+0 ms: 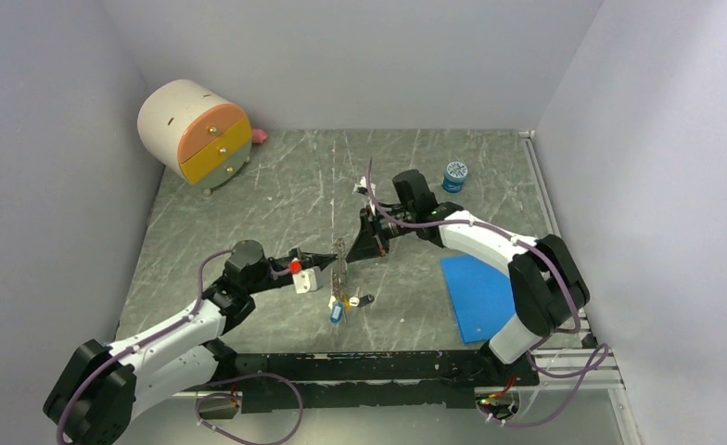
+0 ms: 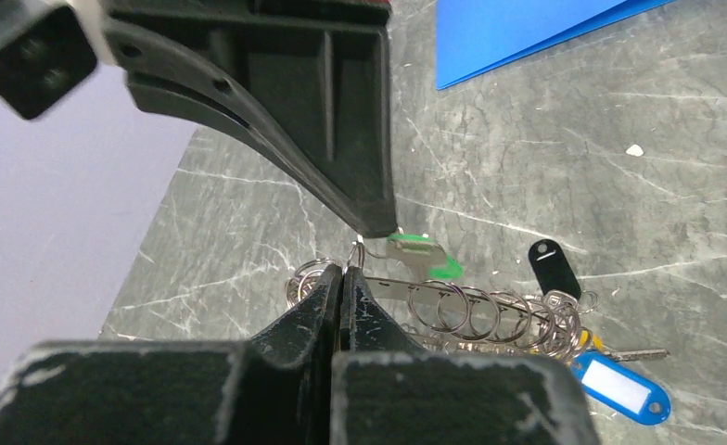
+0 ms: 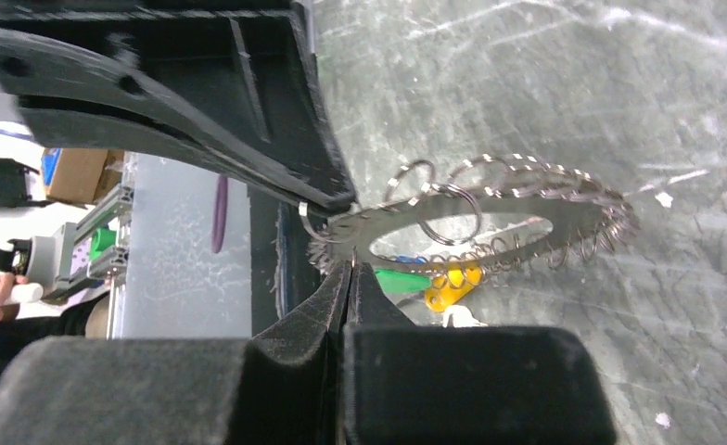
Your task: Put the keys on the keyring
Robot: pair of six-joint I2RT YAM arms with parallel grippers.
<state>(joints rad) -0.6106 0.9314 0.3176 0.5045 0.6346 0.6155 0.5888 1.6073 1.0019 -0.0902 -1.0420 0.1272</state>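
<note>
The keyring (image 3: 578, 215) is a large flat silvery hoop strung with many small split rings. It also shows edge-on in the left wrist view (image 2: 476, 301) and upright in the top view (image 1: 339, 256). My left gripper (image 2: 343, 274) is shut on its rim, seen in the top view (image 1: 332, 262). My right gripper (image 3: 350, 269) is shut on a thin small ring at the hoop's edge and meets the left gripper in the top view (image 1: 348, 252). The green key (image 2: 415, 252) hangs from that ring. Black (image 2: 554, 265), blue (image 2: 619, 386) and yellow (image 3: 452, 287) keys hang from the hoop.
A round cream box with orange and yellow drawers (image 1: 193, 130) stands at the back left, with a pink bit (image 1: 260, 135) beside it. A small blue jar (image 1: 454, 176) is at the back right. A blue sheet (image 1: 478, 295) lies at the near right.
</note>
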